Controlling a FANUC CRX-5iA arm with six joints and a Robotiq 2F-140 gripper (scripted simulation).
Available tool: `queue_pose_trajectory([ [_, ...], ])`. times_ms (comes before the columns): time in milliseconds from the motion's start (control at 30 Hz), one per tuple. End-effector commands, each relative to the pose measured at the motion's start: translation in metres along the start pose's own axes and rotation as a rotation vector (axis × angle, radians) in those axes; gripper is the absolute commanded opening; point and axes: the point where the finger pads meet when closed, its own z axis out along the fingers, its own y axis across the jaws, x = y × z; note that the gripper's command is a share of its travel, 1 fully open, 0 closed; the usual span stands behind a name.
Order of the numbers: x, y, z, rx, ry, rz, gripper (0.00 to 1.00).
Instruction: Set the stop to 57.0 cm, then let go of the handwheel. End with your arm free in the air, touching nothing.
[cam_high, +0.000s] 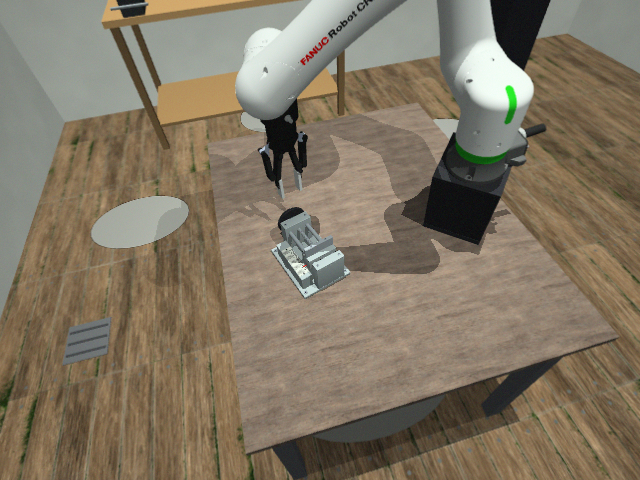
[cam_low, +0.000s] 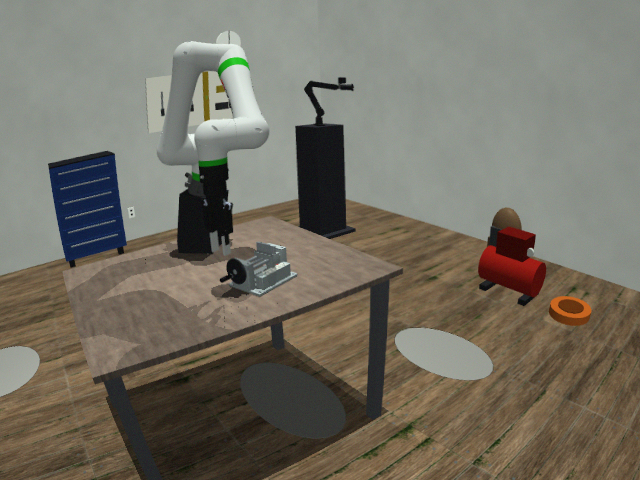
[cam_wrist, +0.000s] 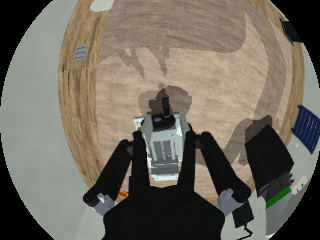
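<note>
A small grey stop fixture (cam_high: 310, 256) stands on the table, with a black handwheel (cam_high: 291, 217) at its far end. In the exterior view the handwheel (cam_low: 236, 270) faces left with a short crank handle sticking out, next to the fixture (cam_low: 266, 267). My gripper (cam_high: 289, 192) hangs above and behind the handwheel, clear of it, with its fingers apart and nothing between them. It also shows in the exterior view (cam_low: 219, 250). In the wrist view the fixture (cam_wrist: 163, 143) and handwheel (cam_wrist: 164, 108) lie below, between the spread fingers.
The arm's black base block (cam_high: 465, 198) stands at the table's right rear. A wooden shelf (cam_high: 217, 93) stands behind the table. A black pedestal (cam_low: 320, 178), a blue drawer cabinet (cam_low: 87, 206) and a red compressor (cam_low: 511, 266) stand on the floor.
</note>
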Motion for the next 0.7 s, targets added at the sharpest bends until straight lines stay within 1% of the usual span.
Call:
queue_pose_trajectory([
  [0, 0.0, 0.0, -0.008, 0.0, 0.0, 0.0, 0.33],
  [100, -0.002, -0.001, -0.008, 0.0, 0.0, 0.0, 0.33],
  [167, -0.011, -0.007, -0.008, 0.0, 0.0, 0.0, 0.33],
  [233, -0.029, -0.018, -0.008, 0.0, 0.0, 0.0, 0.33],
  [300, -0.029, -0.018, -0.008, 0.0, 0.0, 0.0, 0.33],
  [433, -0.078, -0.048, -0.008, 0.0, 0.0, 0.0, 0.33],
  [467, -0.078, -0.048, -0.008, 0.0, 0.0, 0.0, 0.33],
  [567, -0.103, -0.064, -0.008, 0.0, 0.0, 0.0, 0.33],
  [667, -0.109, -0.067, -0.008, 0.0, 0.0, 0.0, 0.33],
])
